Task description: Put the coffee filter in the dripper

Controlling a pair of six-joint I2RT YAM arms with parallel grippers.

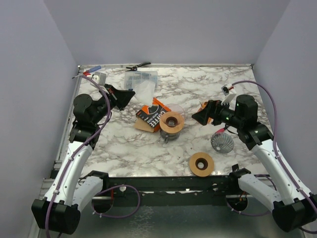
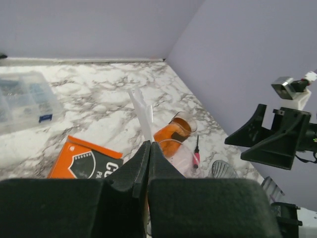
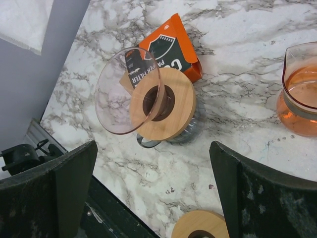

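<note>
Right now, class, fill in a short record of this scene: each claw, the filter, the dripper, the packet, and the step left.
left claw: shut on the coffee filter
coffee filter: white paper, held up off the table
right claw: open, holding nothing
dripper: glass cone in a wooden collar, no filter inside
filter packet: orange, lying beside the dripper
step left: filter not yet in the dripper
</note>
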